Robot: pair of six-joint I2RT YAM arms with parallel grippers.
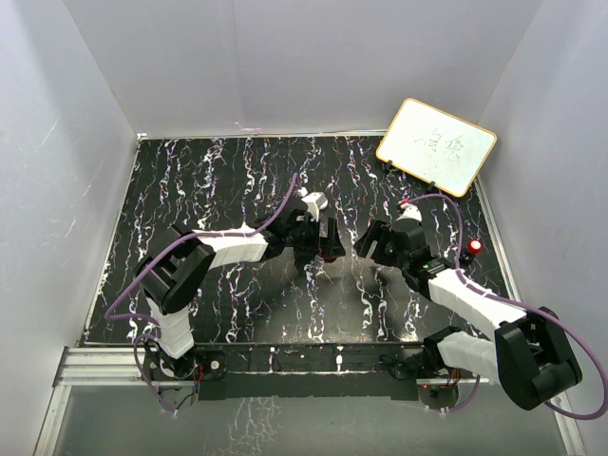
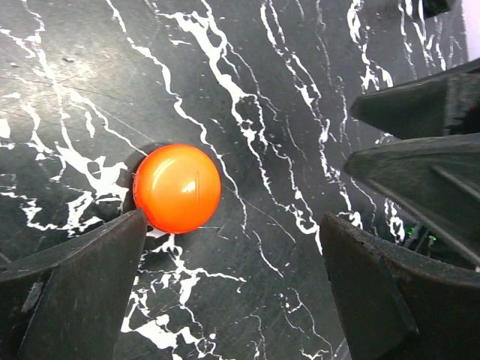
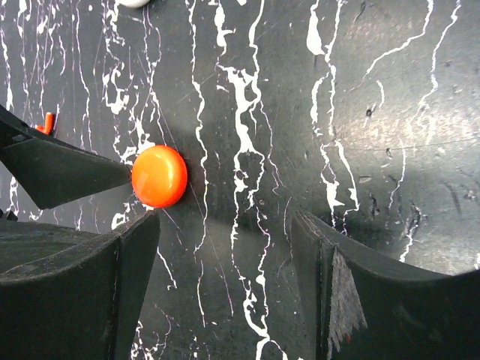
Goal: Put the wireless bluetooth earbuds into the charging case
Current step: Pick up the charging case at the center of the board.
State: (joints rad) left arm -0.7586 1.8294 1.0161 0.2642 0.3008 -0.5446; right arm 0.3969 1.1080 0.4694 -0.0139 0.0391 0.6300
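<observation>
A glossy orange-red round disc (image 2: 177, 187) lies on the black marbled mat (image 1: 237, 180), between the two grippers at mid-table (image 1: 329, 255). My left gripper (image 2: 232, 292) is open and empty; its left finger (image 2: 82, 285) is just below the disc. My right gripper (image 3: 225, 285) is open and empty, with the disc (image 3: 159, 176) just past its left finger (image 3: 90, 292). A tiny red earbud piece (image 3: 47, 122) peeks out behind the left gripper's finger. A white piece (image 3: 135, 2) is cut off by the top edge. I cannot tell which thing is the charging case.
A second red disc (image 1: 473, 248) lies near the mat's right edge. A small whiteboard (image 1: 436, 145) stands at the back right. The right gripper's fingers (image 2: 420, 105) reach into the left wrist view at upper right. White walls close in the mat.
</observation>
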